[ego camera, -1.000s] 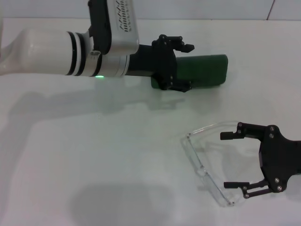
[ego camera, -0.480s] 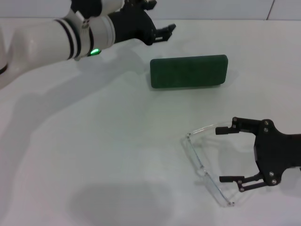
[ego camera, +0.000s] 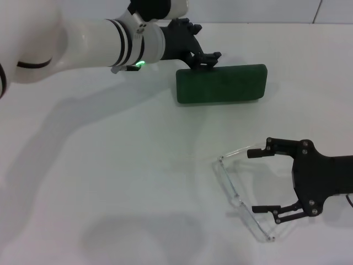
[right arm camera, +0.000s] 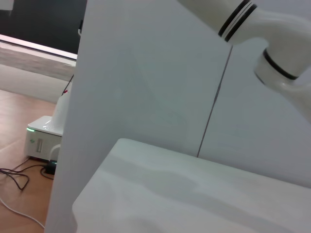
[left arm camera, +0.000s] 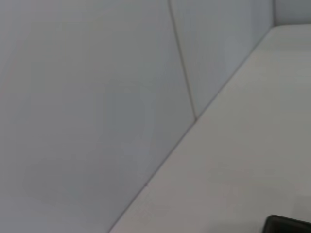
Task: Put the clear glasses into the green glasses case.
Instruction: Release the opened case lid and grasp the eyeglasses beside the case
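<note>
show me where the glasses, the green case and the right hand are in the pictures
glasses [ego camera: 236,193]: head view, on the clear front lens.
green case [ego camera: 223,84]: head view, middle of the closed lid.
right hand [ego camera: 258,182]: head view, midway between its open fingertips, beside the glasses.

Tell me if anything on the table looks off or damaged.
Nothing stands out. The case lies flat and shut, the glasses lie unfolded and whole, the open right gripper beside them. The left gripper hovers at the case's far corner.
</note>
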Action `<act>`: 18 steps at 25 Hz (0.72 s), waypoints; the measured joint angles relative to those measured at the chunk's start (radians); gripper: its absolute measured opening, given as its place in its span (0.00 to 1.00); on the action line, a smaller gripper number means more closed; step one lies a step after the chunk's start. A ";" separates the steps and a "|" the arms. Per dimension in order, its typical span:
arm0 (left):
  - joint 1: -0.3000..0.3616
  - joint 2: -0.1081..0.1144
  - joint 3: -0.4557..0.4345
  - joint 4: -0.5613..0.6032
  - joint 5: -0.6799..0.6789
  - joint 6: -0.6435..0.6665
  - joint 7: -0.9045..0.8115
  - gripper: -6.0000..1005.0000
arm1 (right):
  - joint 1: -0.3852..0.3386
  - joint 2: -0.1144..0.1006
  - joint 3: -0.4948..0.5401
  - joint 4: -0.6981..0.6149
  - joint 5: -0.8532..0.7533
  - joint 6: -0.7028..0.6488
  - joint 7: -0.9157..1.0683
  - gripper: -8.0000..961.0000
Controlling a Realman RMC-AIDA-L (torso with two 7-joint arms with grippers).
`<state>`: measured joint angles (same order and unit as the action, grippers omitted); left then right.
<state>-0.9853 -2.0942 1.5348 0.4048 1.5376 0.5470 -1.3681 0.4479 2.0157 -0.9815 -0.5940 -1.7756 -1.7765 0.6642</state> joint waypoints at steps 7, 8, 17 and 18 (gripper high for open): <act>-0.004 0.000 0.040 0.029 0.053 0.016 -0.075 0.77 | -0.006 0.000 -0.001 0.000 0.000 0.003 0.000 0.89; -0.002 0.000 0.042 0.032 0.055 0.025 -0.077 0.77 | -0.008 -0.001 0.001 0.000 0.001 0.003 0.000 0.89; 0.015 0.001 0.045 0.061 0.103 0.110 -0.106 0.77 | -0.014 -0.005 0.007 -0.005 0.001 0.006 0.000 0.90; 0.026 0.002 0.044 0.075 0.116 0.118 -0.112 0.77 | -0.013 -0.006 0.007 -0.005 0.001 0.008 0.000 0.90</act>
<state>-0.9597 -2.0926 1.5792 0.4801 1.6540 0.6650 -1.4799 0.4348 2.0101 -0.9740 -0.5990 -1.7747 -1.7689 0.6642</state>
